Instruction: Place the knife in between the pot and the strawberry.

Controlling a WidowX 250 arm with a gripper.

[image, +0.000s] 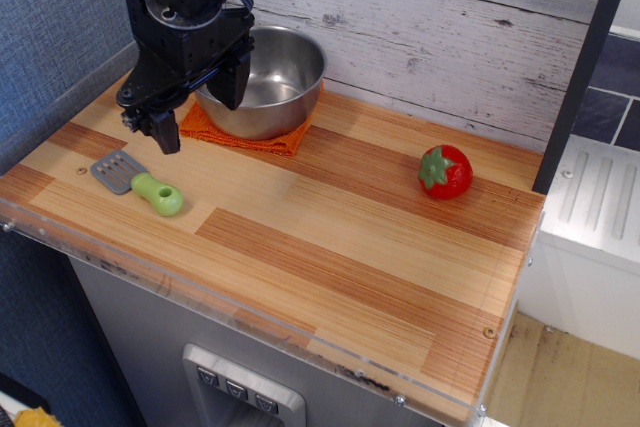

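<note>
1. Knife (137, 181): flat on the wooden tabletop (330, 247), near the left front edge. Grey slotted blade toward the upper left, lime-green handle toward the lower right. Not gripped; nothing touching it.
2. Gripper (195, 107): black, suspended above the tabletop just behind and above the knife blade. Two fingers (163, 130) spread apart, nothing between them; released and empty. Left finger closest to the knife, right finger in front of the pot wall.
3. Pot (267, 80): shiny steel, wide mouth upward, upright at the rear left of the tabletop, partly hidden by the gripper body. Interior empty as far as visible.
4. Orange cloth (240, 132): folded square underneath the pot, corners protruding at the front.
5. Strawberry (445, 171): red with green leafy cap, lying on the tabletop toward the right, well apart from the pot and from the knife.
6. Tabletop area between pot and strawberry: bare wood, knife not located there.
7. Surroundings: whitewashed plank wall (450, 37) behind the tabletop, clear plastic rim along the front edge, grey cabinet front below.
</note>
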